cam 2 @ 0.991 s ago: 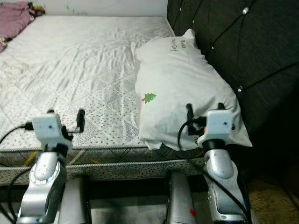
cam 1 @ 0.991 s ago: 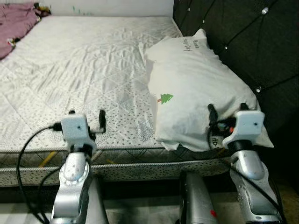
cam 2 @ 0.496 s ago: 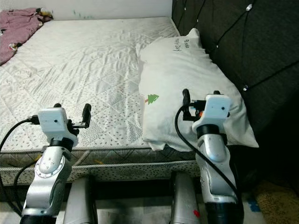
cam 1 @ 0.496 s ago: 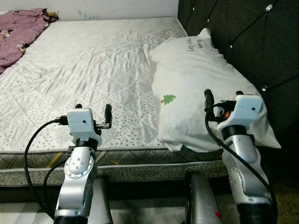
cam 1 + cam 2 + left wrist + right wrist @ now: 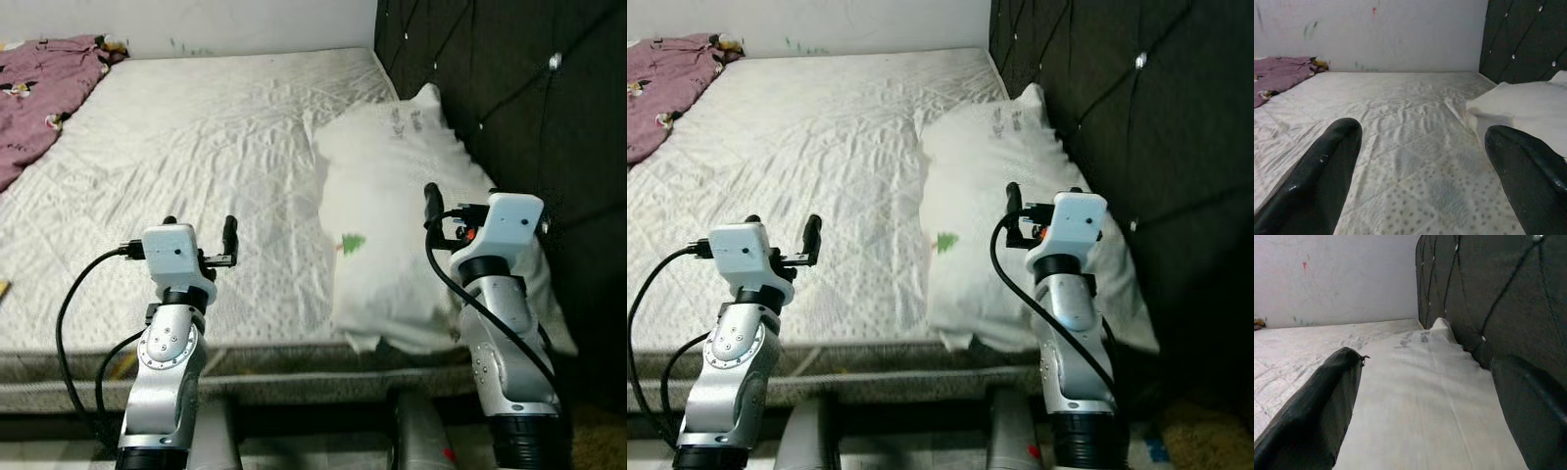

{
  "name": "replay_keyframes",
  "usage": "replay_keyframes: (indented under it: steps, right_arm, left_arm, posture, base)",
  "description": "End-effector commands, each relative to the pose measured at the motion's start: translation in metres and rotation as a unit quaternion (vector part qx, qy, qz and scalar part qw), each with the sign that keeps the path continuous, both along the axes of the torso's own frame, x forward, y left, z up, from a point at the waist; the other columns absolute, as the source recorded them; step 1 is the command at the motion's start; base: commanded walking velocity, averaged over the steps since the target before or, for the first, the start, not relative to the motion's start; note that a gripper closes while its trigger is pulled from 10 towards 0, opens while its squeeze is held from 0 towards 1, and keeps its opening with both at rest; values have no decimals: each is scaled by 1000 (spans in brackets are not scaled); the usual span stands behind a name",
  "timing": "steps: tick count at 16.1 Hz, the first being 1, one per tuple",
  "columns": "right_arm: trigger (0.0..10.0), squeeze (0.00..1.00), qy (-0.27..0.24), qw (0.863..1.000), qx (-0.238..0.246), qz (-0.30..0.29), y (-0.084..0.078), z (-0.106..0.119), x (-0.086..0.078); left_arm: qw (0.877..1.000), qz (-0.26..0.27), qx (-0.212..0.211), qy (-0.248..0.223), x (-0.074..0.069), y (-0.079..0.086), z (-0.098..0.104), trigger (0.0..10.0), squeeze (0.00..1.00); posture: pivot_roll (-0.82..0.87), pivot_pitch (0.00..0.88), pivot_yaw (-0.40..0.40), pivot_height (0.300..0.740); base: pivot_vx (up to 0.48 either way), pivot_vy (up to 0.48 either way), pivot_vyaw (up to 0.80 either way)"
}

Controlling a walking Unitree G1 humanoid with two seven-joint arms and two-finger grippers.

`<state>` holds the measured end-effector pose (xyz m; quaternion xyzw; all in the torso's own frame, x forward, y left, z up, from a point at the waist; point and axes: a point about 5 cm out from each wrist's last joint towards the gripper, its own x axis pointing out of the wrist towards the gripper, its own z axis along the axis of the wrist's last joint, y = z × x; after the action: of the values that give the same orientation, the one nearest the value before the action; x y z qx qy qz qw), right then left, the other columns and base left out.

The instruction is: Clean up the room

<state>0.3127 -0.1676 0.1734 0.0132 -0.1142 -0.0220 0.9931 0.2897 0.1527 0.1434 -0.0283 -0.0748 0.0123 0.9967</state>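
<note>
A white pillow [image 5: 392, 186] with a small green tree print lies on the right side of the bed, against the dark tufted headboard [image 5: 490, 78]. A crumpled purple cloth [image 5: 39, 88] lies on the mattress at the far left corner. My right gripper [image 5: 462, 203] hovers over the near part of the pillow, open, nothing between its fingers [image 5: 1327, 401]. My left gripper [image 5: 199, 227] is held above the front part of the bare mattress [image 5: 196, 137], also open and empty. In the left wrist view the pillow [image 5: 1528, 103] sits off to one side and the cloth [image 5: 1283, 78] far off.
The quilted mattress takes up most of the view, with its front edge [image 5: 274, 357] just before my arms. A white wall [image 5: 1376, 29] stands behind the bed. The headboard closes off the right side.
The camera has shifted, so more of the purple cloth shows. My right gripper has risen from the pillow's front edge to above it. Both grippers stay open.
</note>
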Motion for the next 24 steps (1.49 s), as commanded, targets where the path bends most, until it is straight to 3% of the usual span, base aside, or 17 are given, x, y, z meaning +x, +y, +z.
replay_keyframes:
  steps: [1,9,14,16,24]
  right_arm:
    - [10000,0,-2,1000,-2,9,4,1,3]
    - [10000,0,14,1000,-11,7,4,-12,2]
    - [10000,0,45,999,-24,-5,-1,-28,2]
    - [10000,0,38,998,-48,-2,-2,-29,1]
    - [10000,0,34,998,-45,4,0,-32,1]
  left_arm:
    - [1000,0,0,-3,3,0,2,10000,0]
    - [1000,14,15,5,8,-1,-2,10000,0]
    - [1000,9,10,7,8,-3,-5,10000,0]
    - [1000,9,12,7,8,-3,-6,10000,0]
    - [1000,-2,-1,7,8,-5,-7,10000,0]
  posture:
    - [-64,0,36,640]
    - [-74,0,41,740]
    - [-72,0,38,740]
    - [-72,0,38,740]
    - [-72,0,36,740]
  base:
    - [0,0,0]
    - [0,0,0]
    - [0,0,0]
    - [0,0,0]
    - [0,31,0]
